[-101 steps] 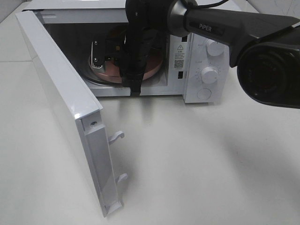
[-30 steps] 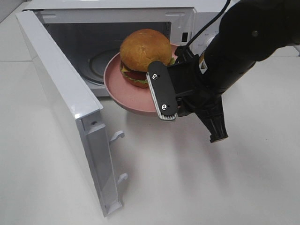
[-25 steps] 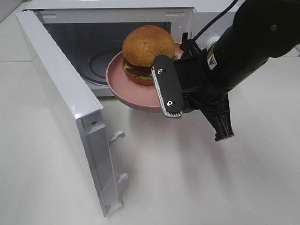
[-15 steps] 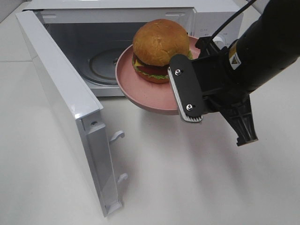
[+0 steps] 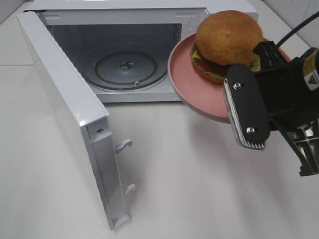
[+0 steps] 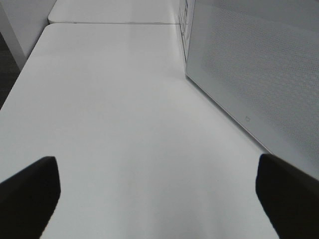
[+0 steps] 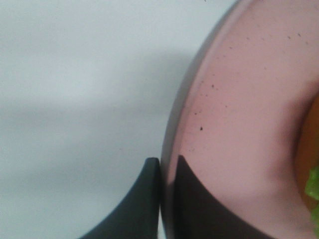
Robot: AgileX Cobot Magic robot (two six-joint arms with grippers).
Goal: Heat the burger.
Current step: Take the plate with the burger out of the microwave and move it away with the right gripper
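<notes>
While the high view shows us one burger (image 5: 227,40) on one pink plate (image 5: 187,74) at upper right, beside one open microwave (image 5: 124,59), it also shows our right gripper (image 7: 167,172) clamped on the plate's rim. Our left gripper (image 6: 159,194) hangs spread wide over the table (image 6: 124,124).

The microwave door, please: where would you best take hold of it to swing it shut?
Take the microwave door by its free edge, above the two latch hooks, coming from the table side in front. It stands wide open, and that edge is farthest from the hinge.
</notes>
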